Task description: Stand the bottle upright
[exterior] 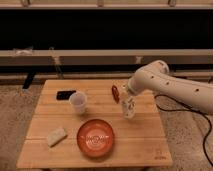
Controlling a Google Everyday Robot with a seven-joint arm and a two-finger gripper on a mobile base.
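Right of centre, the gripper (124, 99) hangs closed, right at the top of the bottle (129, 110), which stands upright on the desk (145, 142). I can't tell if it grips the bottle. White cup (78, 102) to the left, orange bowl (96, 138) below, near the desk's front edge.

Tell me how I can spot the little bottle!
Look at the wooden table, then the picture's right side, where the white robot arm reaches down. Under the gripper, whose jaws are shut on its top, stands the bottle. It is clear and slim, unlike the white cup and the red bowl further left.
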